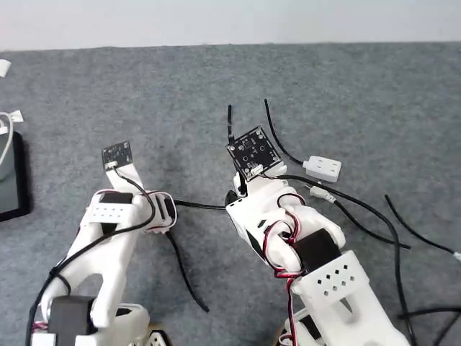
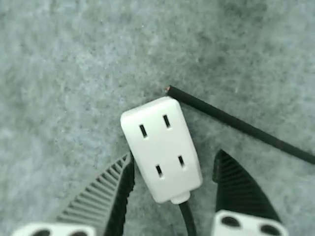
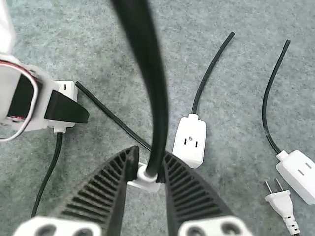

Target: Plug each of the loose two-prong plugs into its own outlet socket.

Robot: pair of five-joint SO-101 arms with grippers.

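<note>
Now | left gripper [image 2: 174,161] spread astride outlet socket [image 2: 160,147] | right gripper [image 3: 150,155] pinching plug [image 3: 142,179] (black cord [image 3: 147,73] attached)

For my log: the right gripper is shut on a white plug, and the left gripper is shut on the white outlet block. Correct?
No. The left wrist view shows the left gripper open around the white outlet block; the rest is right.

Bright even light, soft faint shadows.

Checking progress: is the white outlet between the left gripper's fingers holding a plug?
Empty. Both slot pairs of the white outlet are bare, between the open left gripper's fingers.
</note>
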